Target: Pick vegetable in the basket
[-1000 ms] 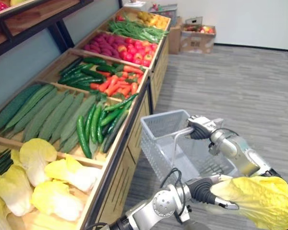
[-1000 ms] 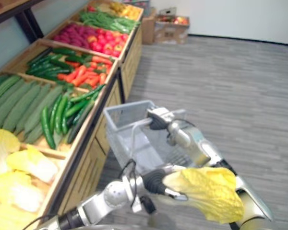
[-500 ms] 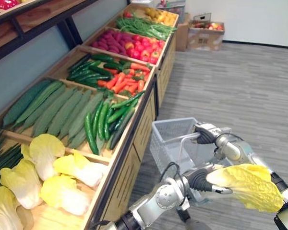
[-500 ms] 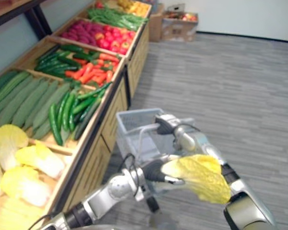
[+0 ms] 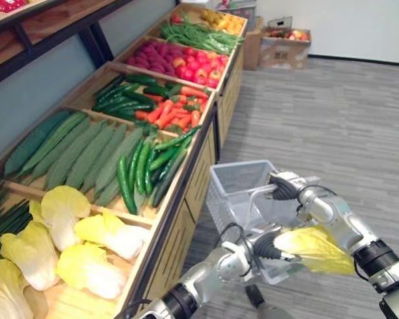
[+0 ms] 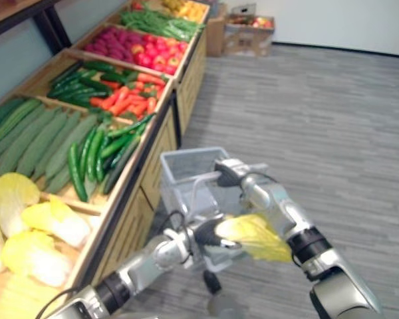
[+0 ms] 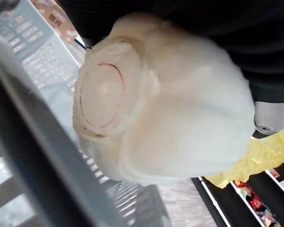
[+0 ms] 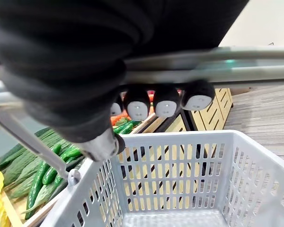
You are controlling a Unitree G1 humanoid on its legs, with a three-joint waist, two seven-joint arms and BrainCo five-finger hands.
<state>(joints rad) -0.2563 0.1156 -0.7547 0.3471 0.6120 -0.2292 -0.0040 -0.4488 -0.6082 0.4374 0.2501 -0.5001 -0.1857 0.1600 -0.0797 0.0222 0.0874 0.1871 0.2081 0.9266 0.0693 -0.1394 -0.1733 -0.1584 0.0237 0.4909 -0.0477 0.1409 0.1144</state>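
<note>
Cabbage lowered toward basket, stem within left hand fingers

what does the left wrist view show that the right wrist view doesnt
Left wrist view: the cabbage from very close, its pale cut base facing the camera and yellow leaves trailing behind.
Right wrist view: the right hand curled round the handle, the inside of the basket, and cucumbers beyond it.
Both: the grey basket's mesh wall.

One basket, two hands
</note>
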